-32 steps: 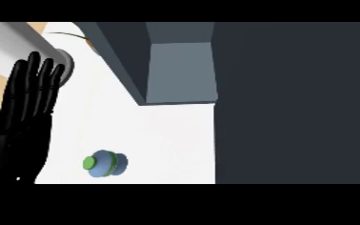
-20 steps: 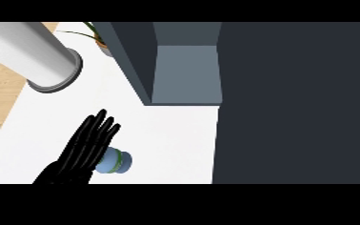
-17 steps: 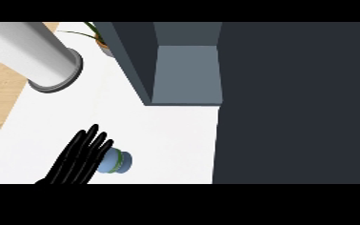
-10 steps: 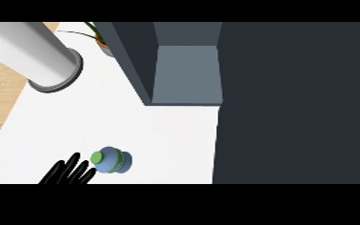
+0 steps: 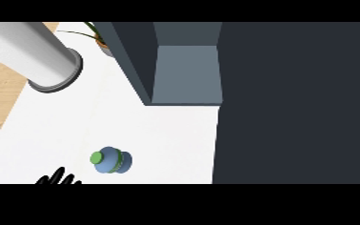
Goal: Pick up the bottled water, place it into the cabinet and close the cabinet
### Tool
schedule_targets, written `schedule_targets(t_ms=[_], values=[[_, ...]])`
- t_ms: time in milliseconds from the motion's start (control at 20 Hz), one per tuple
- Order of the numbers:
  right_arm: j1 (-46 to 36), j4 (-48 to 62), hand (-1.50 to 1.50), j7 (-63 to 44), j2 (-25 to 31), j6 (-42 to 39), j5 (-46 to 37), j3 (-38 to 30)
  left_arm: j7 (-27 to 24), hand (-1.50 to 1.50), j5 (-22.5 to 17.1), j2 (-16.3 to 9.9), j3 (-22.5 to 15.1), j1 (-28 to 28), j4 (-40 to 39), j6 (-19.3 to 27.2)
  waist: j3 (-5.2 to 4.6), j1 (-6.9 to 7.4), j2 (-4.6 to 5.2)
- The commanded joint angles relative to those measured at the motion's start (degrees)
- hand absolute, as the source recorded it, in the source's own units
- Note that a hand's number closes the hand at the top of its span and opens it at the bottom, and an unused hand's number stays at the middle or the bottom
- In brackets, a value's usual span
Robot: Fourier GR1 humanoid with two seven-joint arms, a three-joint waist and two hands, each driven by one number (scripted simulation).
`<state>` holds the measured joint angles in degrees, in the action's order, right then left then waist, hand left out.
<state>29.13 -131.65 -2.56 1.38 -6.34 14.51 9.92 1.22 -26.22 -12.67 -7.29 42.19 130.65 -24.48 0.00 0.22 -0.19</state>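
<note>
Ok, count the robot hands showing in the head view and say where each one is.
1. Only fingertips of a black hand show at the lower left edge, just left of the bottled water on the counter. The other hand is out of view.

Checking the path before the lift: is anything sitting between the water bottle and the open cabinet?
No. In the head view, only bare white counter lies between the water bottle and the open cabinet.

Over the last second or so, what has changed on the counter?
The hand drew back toward the view's lower edge: a second ago it lay over the bottle, now only its fingertips show and the bottle stands uncovered. Nothing was gripped. The bottle, the open cabinet and the grey cylinder stayed put.
</note>
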Motion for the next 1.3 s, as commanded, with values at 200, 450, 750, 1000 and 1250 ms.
schedule_targets(t_ms=[200, 450, 750, 1000, 1250], values=[[0.14, 0.56, -1.50, 0.83, 0.17, -0.63, -1.94, 1.91, -4.03, -1.50, -3.65, 0.06, 6.98, -3.61, -6.57, -4.76, -0.01, -0.18, 0.12], [5.91, 2.03, -1.50, 6.81, 0.50, -3.22, -1.68, 2.23, -6.69, -1.50, -0.78, 2.11, 8.95, -3.67, -11.21, -5.68, -0.01, -0.42, 0.05], [5.86, 3.44, -1.50, 9.22, 0.57, -4.48, -0.57, 1.41, -5.81, -1.50, 0.42, 1.60, 12.08, -7.78, -14.66, -6.54, 0.01, -0.32, 0.08], [6.72, 5.09, -1.50, 12.03, 0.88, -5.48, -2.32, 1.93, -9.63, -1.50, 4.32, 1.51, 15.00, -17.29, -25.89, -7.40, -0.01, -0.59, 0.13], [5.41, 3.30, -1.50, 9.40, -0.60, -2.73, -5.42, 5.48, -9.51, -1.50, 7.71, 1.91, 15.19, -21.11, -31.16, -7.31, -0.02, -0.53, 0.16]])
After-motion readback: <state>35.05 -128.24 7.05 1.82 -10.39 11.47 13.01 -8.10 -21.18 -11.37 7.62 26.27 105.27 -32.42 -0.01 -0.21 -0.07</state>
